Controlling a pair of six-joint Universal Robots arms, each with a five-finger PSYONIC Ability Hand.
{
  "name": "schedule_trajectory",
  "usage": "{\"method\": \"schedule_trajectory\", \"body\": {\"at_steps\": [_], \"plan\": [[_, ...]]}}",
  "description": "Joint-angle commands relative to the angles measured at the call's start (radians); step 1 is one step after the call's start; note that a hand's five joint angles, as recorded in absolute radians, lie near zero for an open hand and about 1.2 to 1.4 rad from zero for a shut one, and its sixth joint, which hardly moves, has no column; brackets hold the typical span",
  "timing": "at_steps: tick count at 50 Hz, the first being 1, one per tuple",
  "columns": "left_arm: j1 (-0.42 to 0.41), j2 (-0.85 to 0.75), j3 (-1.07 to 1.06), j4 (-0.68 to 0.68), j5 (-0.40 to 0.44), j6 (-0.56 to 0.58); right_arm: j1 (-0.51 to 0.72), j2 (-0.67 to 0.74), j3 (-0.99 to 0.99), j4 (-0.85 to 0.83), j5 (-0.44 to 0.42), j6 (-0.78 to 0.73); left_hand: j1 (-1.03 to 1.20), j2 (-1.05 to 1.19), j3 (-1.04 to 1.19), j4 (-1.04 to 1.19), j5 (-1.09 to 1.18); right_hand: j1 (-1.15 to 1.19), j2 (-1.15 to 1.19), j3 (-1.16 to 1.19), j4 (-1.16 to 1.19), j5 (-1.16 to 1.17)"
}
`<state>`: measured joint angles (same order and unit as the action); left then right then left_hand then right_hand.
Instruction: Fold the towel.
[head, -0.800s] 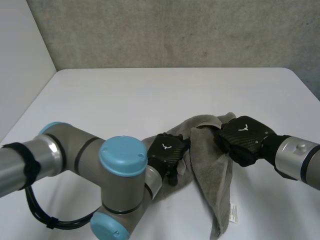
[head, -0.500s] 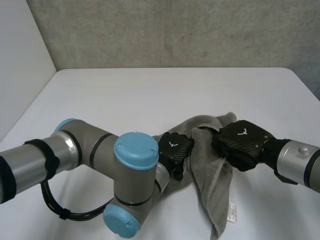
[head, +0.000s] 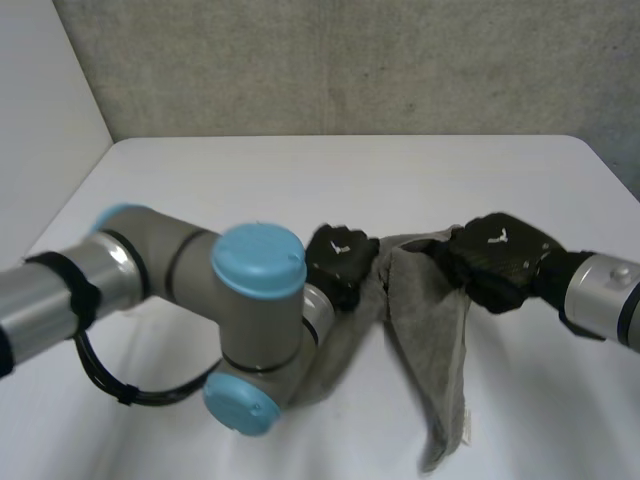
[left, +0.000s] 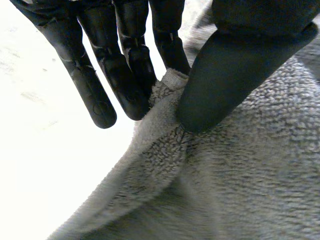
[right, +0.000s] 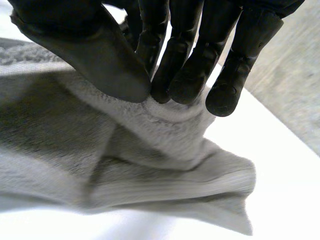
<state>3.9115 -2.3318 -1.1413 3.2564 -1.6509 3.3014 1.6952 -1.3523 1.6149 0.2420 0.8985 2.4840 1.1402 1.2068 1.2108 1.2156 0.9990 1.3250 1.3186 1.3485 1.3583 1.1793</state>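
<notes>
A grey towel (head: 425, 330) hangs bunched between my two hands above the white table (head: 300, 180), its lower end trailing down to the table near the front edge. My left hand (head: 340, 262) pinches the towel's top edge at the left; in the left wrist view the thumb (left: 235, 65) presses the towel (left: 240, 180) against the fingers (left: 125, 75). My right hand (head: 495, 262) pinches the top edge at the right; in the right wrist view thumb (right: 90, 50) and fingers (right: 190, 60) clamp a fold of the towel (right: 125, 165).
My left arm's grey elbow with light-blue caps (head: 255, 262) crosses the table's front left. A concrete wall (head: 350, 60) rises behind the table's far edge. Bare tabletop stretches behind the hands and to both sides.
Both hands have risen and moved away from me with the towel, lifting its upper part off the table. The left arm's elbow has moved away from me too.
</notes>
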Motion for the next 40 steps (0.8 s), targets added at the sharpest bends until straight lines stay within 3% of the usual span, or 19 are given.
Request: {"method": "schedule_trajectory", "body": {"at_steps": [1,12,19,24,30,40], "plan": [[0.06,0.271,-0.035,-0.085,-0.063,0.106,-0.031,-0.112,-0.151,0.054,0.016,0.012,0.256,0.189,0.186,0.181,0.223,0.071,0.078,0.048,0.038,0.042],[0.075,0.577,-0.075,-0.194,-0.061,0.109,-0.078,-0.221,-0.34,0.25,0.0,0.004,0.256,0.189,0.186,0.181,0.223,0.071,0.078,0.048,0.038,0.042],[0.088,0.632,-0.152,-0.267,-0.055,0.09,-0.072,-0.231,-0.363,0.325,-0.004,-0.004,0.256,0.189,0.186,0.181,0.223,0.071,0.078,0.048,0.038,0.042],[0.095,0.625,-0.235,-0.294,-0.04,0.072,-0.063,-0.215,-0.34,0.355,-0.006,-0.016,0.256,0.189,0.186,0.181,0.223,0.071,0.078,0.048,0.038,0.042],[0.17,0.542,-0.287,-0.291,-0.017,0.072,-0.052,-0.101,-0.32,0.37,-0.001,-0.094,0.256,0.189,0.186,0.181,0.223,0.071,0.078,0.048,0.038,0.042],[0.233,0.313,-0.041,-0.256,0.02,0.07,0.057,0.179,-0.518,0.342,0.049,-0.1,0.256,0.189,0.186,0.181,0.223,0.071,0.078,0.048,0.038,0.042]]}}
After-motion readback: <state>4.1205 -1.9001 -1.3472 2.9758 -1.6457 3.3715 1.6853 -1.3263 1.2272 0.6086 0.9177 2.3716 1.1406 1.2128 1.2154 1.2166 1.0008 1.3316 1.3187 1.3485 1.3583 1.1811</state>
